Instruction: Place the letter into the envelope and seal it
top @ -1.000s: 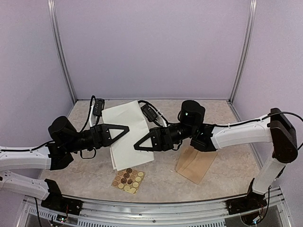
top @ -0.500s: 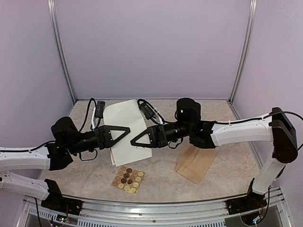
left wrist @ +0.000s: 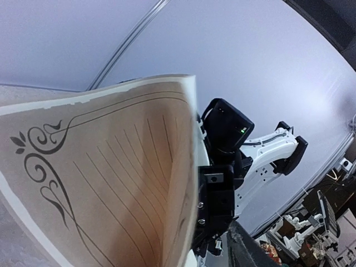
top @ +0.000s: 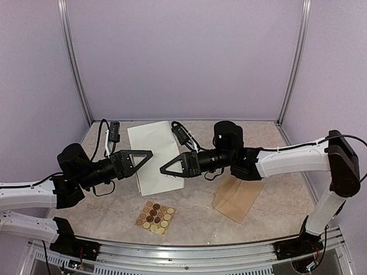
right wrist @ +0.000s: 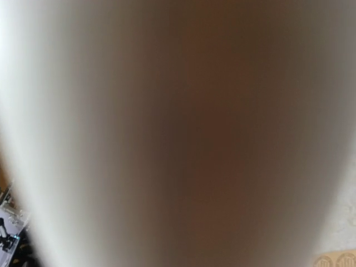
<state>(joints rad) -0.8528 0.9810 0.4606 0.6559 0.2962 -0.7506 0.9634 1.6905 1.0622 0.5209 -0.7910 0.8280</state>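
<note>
The letter is off the table, white back toward the top camera, held by my right gripper alone. My left gripper is half open at its left edge and my right gripper is shut on its right edge. In the left wrist view the letter's cream ruled face with its ornate dark border bows close to the lens, and the right gripper's black fingers sit at its edge. The right wrist view is filled by blurred paper, hiding its own fingers. The tan envelope lies flat under the right forearm.
A small tan sheet of round stickers lies near the front edge, below the letter; its corner shows in the right wrist view. Purple walls and metal posts close in the back and sides.
The letter is still held up, looks about as wide and sits in about the same place. The left gripper has drawn back slightly to the left; the right gripper has moved a little and turned.
</note>
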